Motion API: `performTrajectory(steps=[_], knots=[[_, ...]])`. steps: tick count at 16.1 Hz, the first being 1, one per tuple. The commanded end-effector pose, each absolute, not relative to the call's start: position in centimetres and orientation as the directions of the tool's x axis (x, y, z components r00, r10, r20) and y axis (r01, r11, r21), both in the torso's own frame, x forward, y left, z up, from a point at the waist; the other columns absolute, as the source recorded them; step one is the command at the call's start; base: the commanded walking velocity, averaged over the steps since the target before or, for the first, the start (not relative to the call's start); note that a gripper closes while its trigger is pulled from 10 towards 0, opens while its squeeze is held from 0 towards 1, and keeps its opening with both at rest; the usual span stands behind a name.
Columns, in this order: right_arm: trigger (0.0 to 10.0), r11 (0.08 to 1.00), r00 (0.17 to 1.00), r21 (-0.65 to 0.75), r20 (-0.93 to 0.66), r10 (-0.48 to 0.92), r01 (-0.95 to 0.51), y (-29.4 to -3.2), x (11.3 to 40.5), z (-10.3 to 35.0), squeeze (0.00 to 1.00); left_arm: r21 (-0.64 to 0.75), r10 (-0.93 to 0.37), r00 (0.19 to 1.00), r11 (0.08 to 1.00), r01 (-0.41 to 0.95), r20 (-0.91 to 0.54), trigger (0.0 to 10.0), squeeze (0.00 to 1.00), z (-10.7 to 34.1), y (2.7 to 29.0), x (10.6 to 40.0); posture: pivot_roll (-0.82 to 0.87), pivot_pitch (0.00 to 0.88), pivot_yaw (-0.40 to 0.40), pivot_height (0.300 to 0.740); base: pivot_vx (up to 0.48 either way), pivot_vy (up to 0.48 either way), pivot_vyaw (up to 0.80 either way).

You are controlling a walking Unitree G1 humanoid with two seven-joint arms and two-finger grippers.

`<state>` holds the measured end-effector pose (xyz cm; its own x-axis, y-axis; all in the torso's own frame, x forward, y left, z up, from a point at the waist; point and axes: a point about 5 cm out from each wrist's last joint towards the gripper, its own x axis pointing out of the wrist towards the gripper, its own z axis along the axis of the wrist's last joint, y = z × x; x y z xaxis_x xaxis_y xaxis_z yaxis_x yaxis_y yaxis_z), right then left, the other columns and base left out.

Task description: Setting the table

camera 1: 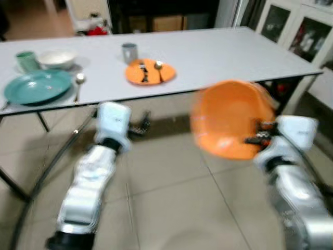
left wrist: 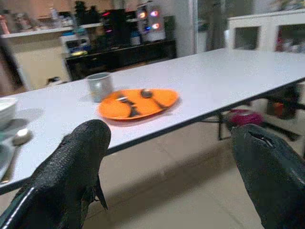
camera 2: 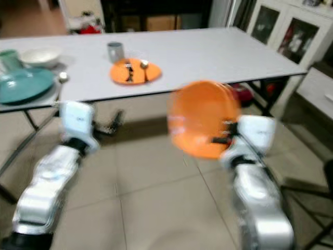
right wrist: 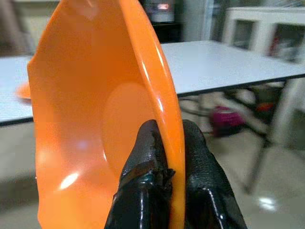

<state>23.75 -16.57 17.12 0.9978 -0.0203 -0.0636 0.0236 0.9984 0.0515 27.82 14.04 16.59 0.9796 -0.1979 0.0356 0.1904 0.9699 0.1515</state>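
Two silver arms reach forward over the tiled floor (camera 1: 171, 198), short of the near edge of a long white table (camera 1: 223, 52). On the robot's right, the right gripper (right wrist: 164, 143) pinches the rim of an orange bowl (camera 1: 231, 119), one black finger inside the rim and one outside, jaws closed down tight on it. That bowl is carried on edge in the air, in front of the table and higher than its top, with the hollow side facing the robot's left (motion blur softens its outline in both eye views).

Off to the left, the left gripper (camera 1: 140, 125) is held level higher than the table edge with its fingers (left wrist: 71, 167) spread wide and nothing between them.

On the table, an orange plate (camera 1: 150, 72) lies near the front edge with a fork (camera 1: 144, 73) and a spoon (camera 1: 158, 67) resting on it, and a grey cup (camera 1: 129, 52) stands just behind. Farther left sit a teal plate (camera 1: 37, 86), a second spoon (camera 1: 78, 83) just beside it, a white bowl (camera 1: 56, 58) and a green cup (camera 1: 26, 60). White cabinets (camera 1: 291, 28) stand beyond the table's right end.
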Motion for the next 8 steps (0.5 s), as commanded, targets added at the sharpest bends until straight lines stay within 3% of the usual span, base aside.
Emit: performTrajectory(steps=[1, 8], knots=[[10.0, 0.997, 0.998, 0.045, 0.001, -0.068, 0.068, -17.51, 23.57, 18.16, 0.00, 0.151, -0.224, 0.973, 0.965, 0.215, 0.047, 10.0, 0.00, 16.89, 13.32, 27.80, 0.01, 0.000, -0.007, 0.740, 0.349, 0.000, 0.00], [10.0, 0.994, 0.998, 0.093, -0.008, -0.060, 0.060, -17.71, 23.58, 18.07, 0.00, 0.155, -0.209, 0.977, 0.968, 0.199, 0.048, 10.0, 0.00, 16.87, 13.51, 27.90, 0.01, 0.000, -0.011, 0.740, 0.349, 0.000, 0.00]])
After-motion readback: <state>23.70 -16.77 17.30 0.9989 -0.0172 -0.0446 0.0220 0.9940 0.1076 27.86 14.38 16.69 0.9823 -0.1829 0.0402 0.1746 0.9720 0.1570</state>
